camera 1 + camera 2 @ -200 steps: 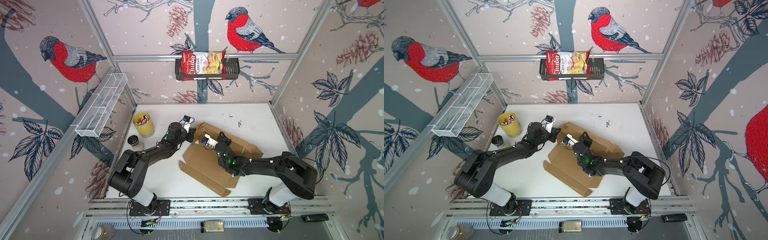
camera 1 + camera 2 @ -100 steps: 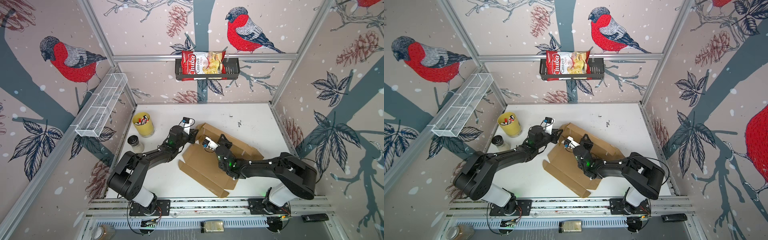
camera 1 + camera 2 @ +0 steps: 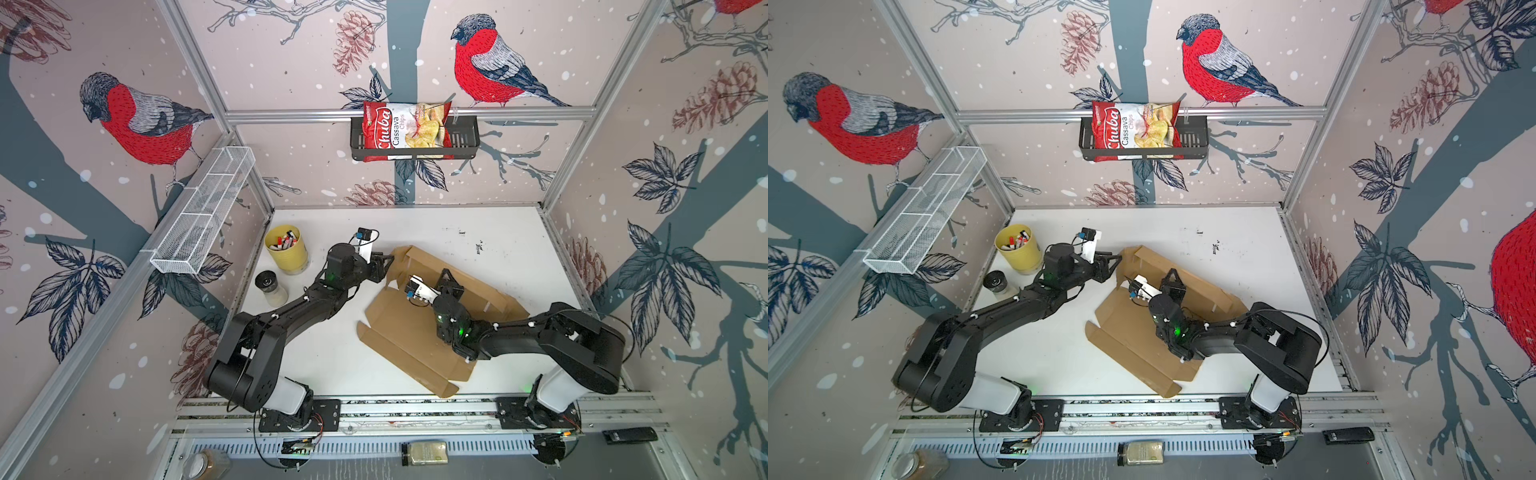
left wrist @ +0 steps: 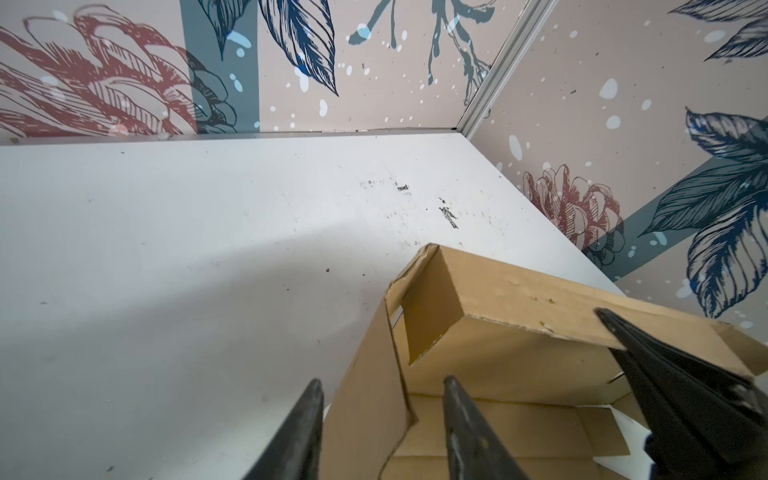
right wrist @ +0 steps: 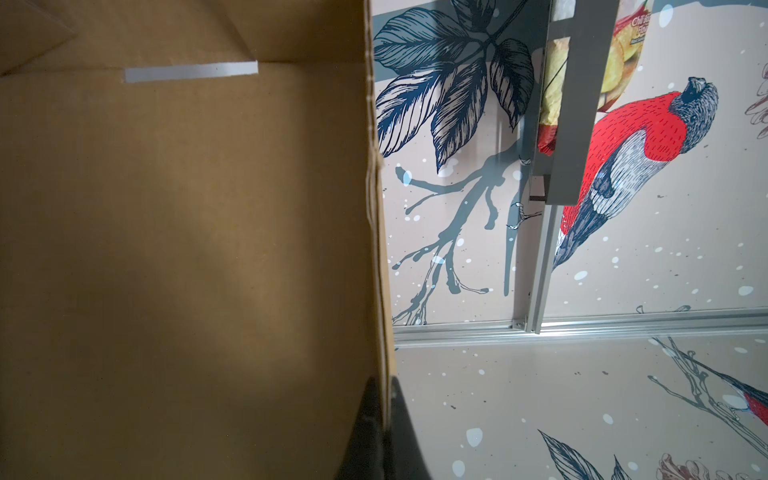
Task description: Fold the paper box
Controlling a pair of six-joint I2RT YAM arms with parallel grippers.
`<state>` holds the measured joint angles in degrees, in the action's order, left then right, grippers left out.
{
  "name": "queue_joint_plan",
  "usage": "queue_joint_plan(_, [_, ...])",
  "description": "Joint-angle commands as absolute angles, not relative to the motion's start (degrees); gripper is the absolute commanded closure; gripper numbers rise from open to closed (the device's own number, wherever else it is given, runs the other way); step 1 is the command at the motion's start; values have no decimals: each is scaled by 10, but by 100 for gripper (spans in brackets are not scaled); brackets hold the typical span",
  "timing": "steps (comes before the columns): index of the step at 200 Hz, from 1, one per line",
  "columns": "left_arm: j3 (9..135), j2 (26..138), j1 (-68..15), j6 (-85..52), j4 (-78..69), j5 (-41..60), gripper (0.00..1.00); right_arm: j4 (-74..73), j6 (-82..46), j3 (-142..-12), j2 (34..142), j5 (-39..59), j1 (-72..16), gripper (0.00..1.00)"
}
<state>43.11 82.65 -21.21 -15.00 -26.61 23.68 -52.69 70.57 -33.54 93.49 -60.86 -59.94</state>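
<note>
we've got the paper box mid-surface, near panels lying flat, far long wall and left end flap standing up | left jaws spread, straddling that end flap's edge, not squeezing it as far as we can see | right jaws pinching the long wall's top edge, tight

Left fingers sit at the corner of the paper box; right fingers grip its wall.
</note>
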Motion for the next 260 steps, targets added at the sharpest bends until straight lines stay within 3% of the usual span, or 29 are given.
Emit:
queue_joint_plan(1, [446,800,-184,-140,-256,303,47,-513,709,-334,939,-594,-601,100])
queue_joint_plan(37, [490,823,-121,-167,-254,316,44,-527,720,-334,942,-593,-601,100])
queue_joint_plan(103, [608,1032,-139,-145,-188,354,39,-535,724,-330,931,-587,-602,100])
queue_joint_plan(143, [575,990,-176,-131,-191,361,38,-515,710,-331,922,-585,-602,100])
queue_joint_plan(188, [456,941,-191,-128,-241,341,36,-475,685,-334,904,-573,-602,100])
queue_joint_plan(260, [445,942,-216,-90,-306,337,31,-449,669,-343,903,-566,-605,100])
